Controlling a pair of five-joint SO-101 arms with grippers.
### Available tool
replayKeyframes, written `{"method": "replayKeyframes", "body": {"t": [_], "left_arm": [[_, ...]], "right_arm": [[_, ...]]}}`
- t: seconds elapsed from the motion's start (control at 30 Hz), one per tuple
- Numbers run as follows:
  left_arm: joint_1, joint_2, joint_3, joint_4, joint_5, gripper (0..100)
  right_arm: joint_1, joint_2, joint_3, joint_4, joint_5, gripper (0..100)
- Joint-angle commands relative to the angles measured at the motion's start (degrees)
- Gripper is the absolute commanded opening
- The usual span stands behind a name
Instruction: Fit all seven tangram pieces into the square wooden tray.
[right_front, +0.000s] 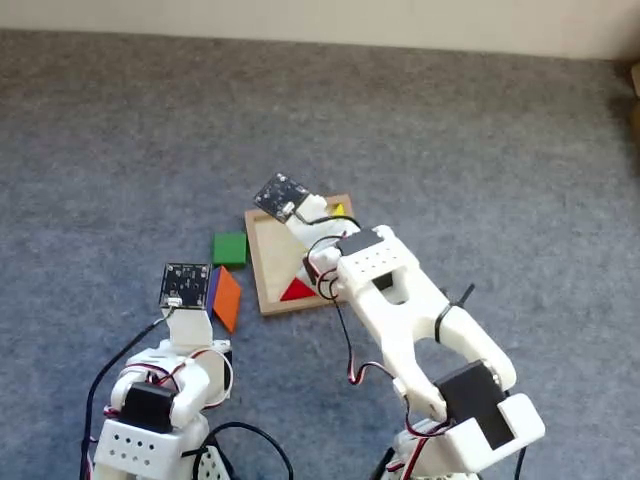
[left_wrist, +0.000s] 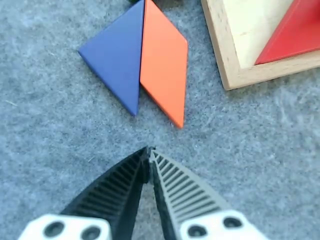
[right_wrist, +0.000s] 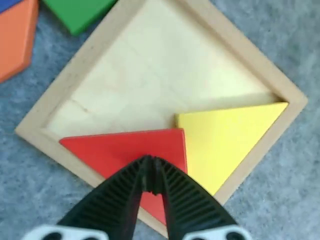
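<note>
Grey, fuzzy desk (right_front: 480, 130) holds a flat orange piece (left_wrist: 162, 65), likely light and stiff, best pinched across its long edges. Both the left gripper (left_wrist: 150, 152) and right gripper (right_wrist: 151, 165) are closed, empty.

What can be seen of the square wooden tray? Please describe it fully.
The square wooden tray is pale wood, a flat floor inside a low raised rim. It lies flat on the grey carpet. A red triangle and a yellow triangle lie inside it, edge to edge; the rest of the floor is bare. The shut right gripper hangs above the red triangle.
</note>
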Motion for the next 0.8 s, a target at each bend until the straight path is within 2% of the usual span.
{"method": "replayKeyframes", "body": {"t": [0.0,0.5,0.77], "left_arm": [[-0.5,-2.4,1.2,0.3,-0.1,1],[-0.5,-2.4,1.2,0.3,-0.1,1],[-0.5,-2.4,1.2,0.3,-0.1,1]], "right_arm": [[-1.2,1.1,0.3,1.0,0.4,1.5],[-2.5,1.1,0.5,1.0,0.5,1.5],[3.6,-0.2,-0.6,3.5,0.8,1.5]]}}
